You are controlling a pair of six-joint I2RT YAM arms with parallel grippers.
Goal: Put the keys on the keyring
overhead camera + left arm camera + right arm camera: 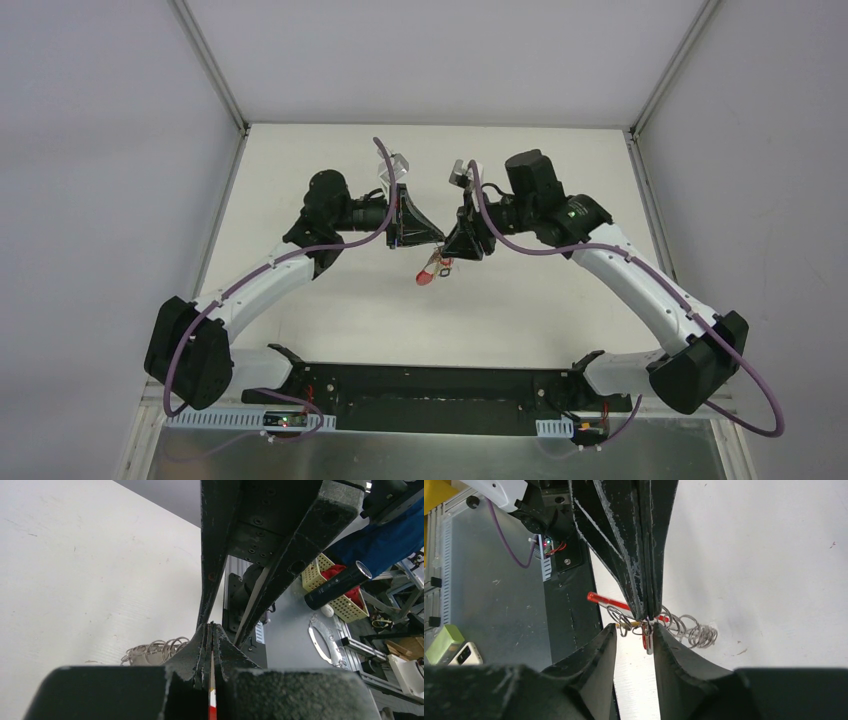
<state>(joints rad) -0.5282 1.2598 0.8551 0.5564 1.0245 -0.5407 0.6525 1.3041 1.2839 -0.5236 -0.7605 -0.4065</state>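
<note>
Both arms meet above the middle of the white table (330,320). My left gripper (438,238) (212,626) is shut on the keyring, which shows as a thin red and white strip (212,702) between its jaws. In the right wrist view the keyring's red arc (605,600) runs behind the left gripper's pinched fingertips (647,611). A small red key (645,639) (430,272) hangs just below them, against the inner face of one right finger. My right gripper (635,627) (458,246) stands open, its tips on either side of the key. Grey wire loops (694,631) (155,651) bunch beside it.
A black mounting plate (420,395) spans the near table edge between the arm bases. Past that edge is a grey bench (489,610) with a green box (443,641), a yellow basket (345,592) and a black torch (337,584). White walls (100,150) enclose the table's sides.
</note>
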